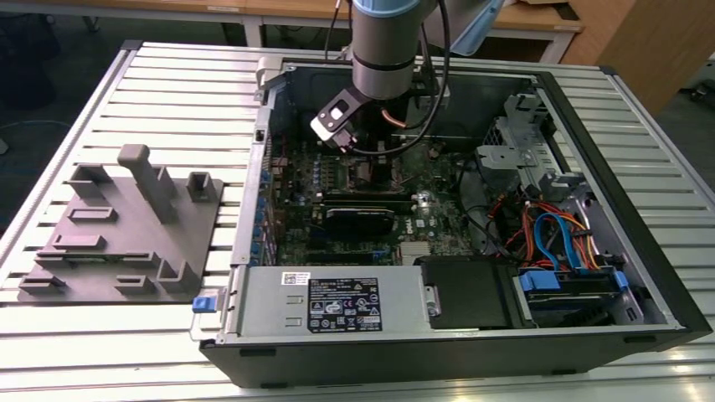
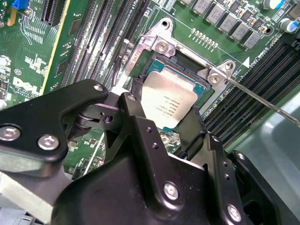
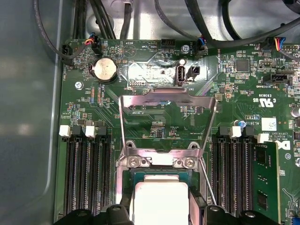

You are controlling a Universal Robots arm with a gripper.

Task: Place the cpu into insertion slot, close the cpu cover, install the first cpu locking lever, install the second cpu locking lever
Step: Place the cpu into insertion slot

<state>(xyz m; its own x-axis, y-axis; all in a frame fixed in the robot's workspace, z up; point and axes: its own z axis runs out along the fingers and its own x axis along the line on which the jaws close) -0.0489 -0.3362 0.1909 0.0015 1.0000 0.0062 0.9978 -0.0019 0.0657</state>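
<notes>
The cpu, a flat square chip with a dull silver top, lies between my gripper's two black fingers, which press on its opposite edges. It sits in or just above the insertion slot, a dark socket on the green board. In the first wrist view the cpu is beside the hinge, and the cpu cover stands swung open behind the socket. A thin locking lever sticks out from the socket's corner. In the exterior view my gripper reaches down into the computer case.
Long black memory slots flank the socket on both sides. A black card lies on the board, the power supply at the case front, blue cables at the exterior view's right. A grey fixture stands on the slatted table.
</notes>
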